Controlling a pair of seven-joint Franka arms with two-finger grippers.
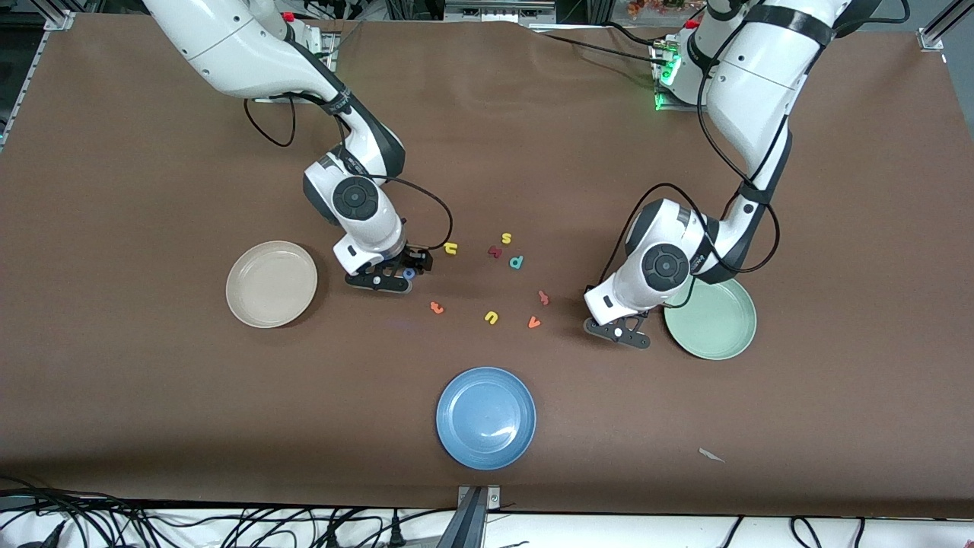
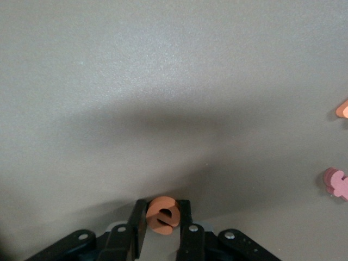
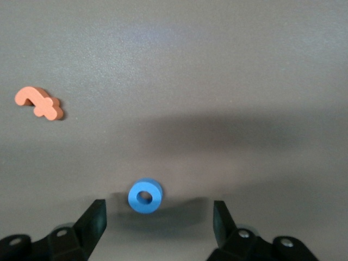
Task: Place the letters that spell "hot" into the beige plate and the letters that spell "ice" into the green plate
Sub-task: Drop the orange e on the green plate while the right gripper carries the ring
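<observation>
Nearest the front camera lies a blue plate [image 1: 485,418], empty, on a brown table cover [image 1: 152,396]; a small pale scrap [image 1: 711,455] rests on the cover toward the left arm's end. Black cables [image 1: 190,525] run along the table edge lowest in the front view.

Beige plate [image 1: 272,284]: round, shallow, cream, empty, toward the right arm's end. Green plate [image 1: 711,317]: round, shallow, pale mint, empty, toward the left arm's end.

Right gripper [image 1: 396,274]: low over the cover beside the beige plate, fingers spread wide on either side of the blue o [image 3: 145,196], a small ring lying flat and untouched between them. Orange t [image 3: 39,103], [image 1: 437,307], lies apart, nearer the front camera.

Left gripper [image 2: 163,224]: low beside the green plate, fingers closed against the two sides of the orange e [image 2: 162,215], a small rounded foam letter.

Scattered between the arms: a yellow letter [image 1: 451,248] beside the right gripper, a yellow u [image 1: 491,317], a yellow s [image 1: 506,238], a teal p [image 1: 517,262], an orange v [image 1: 534,323], and two dark red pieces [image 1: 494,251], [image 1: 543,297].
</observation>
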